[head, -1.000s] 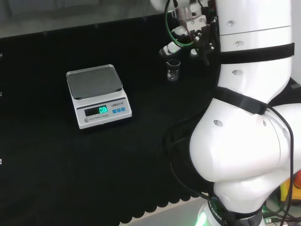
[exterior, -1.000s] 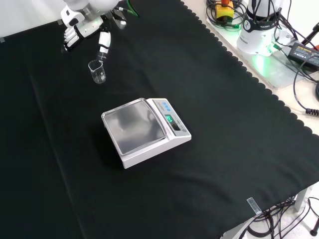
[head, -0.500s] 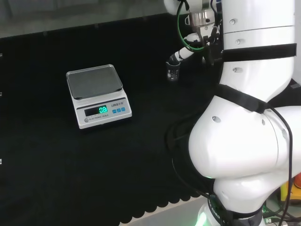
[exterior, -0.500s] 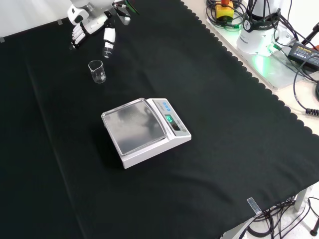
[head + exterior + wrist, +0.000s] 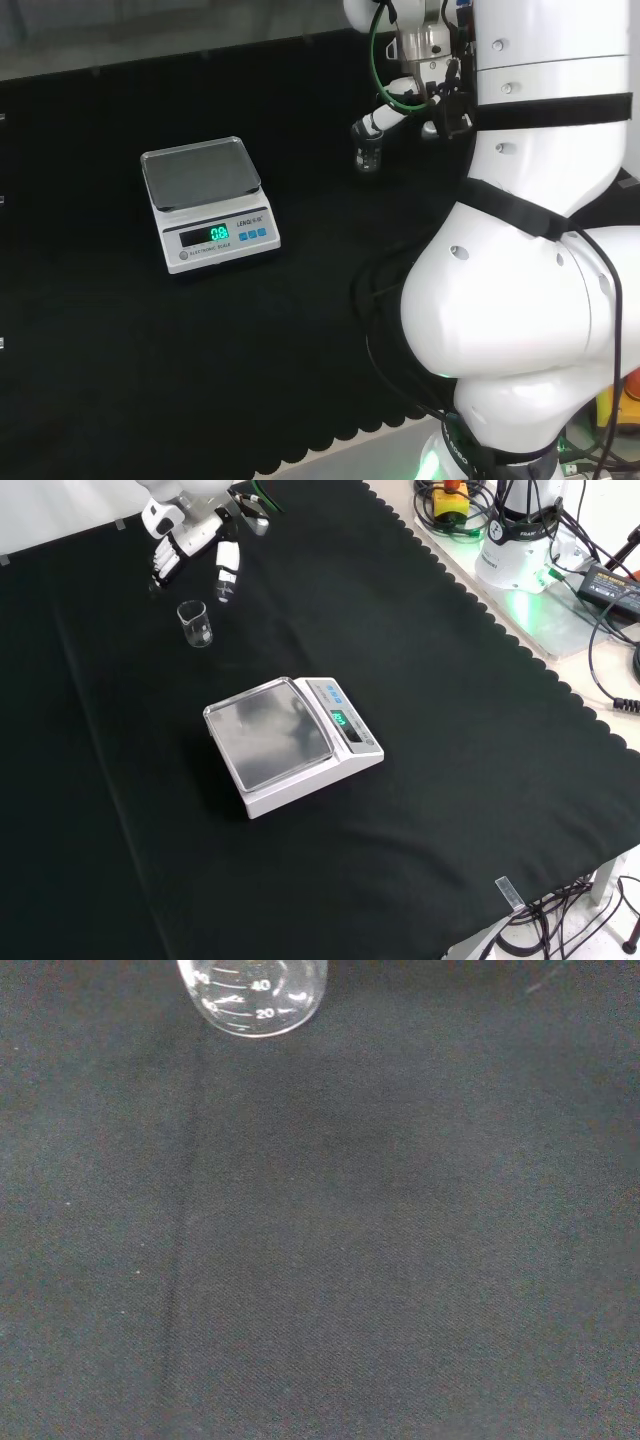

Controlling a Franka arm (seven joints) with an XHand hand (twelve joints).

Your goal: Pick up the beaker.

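A small clear glass beaker (image 5: pixel 196 623) with printed graduations stands upright and empty on the black cloth, left of and beyond the scale in the front view. The black and white hand (image 5: pixel 226 566) hangs just beyond and above it, fingers fairly straight and apart, holding nothing and clear of the glass. In the head view the beaker (image 5: pixel 368 154) sits just below a white finger of the hand (image 5: pixel 372 121), while the arm's links hide most of the hand. The wrist view catches the beaker's (image 5: pixel 255 995) lower part at the picture's edge.
A white electronic scale (image 5: pixel 288 742) with a steel pan and lit green display stands mid-cloth, also seen in the head view (image 5: pixel 207 202). Cables and a lit arm base (image 5: pixel 520 540) lie past the cloth's scalloped edge at the front view's upper right.
In the front view the hand has shifted right and a little away from the beaker, its thumb tip no longer beside the rim. The beaker and scale have stayed put.
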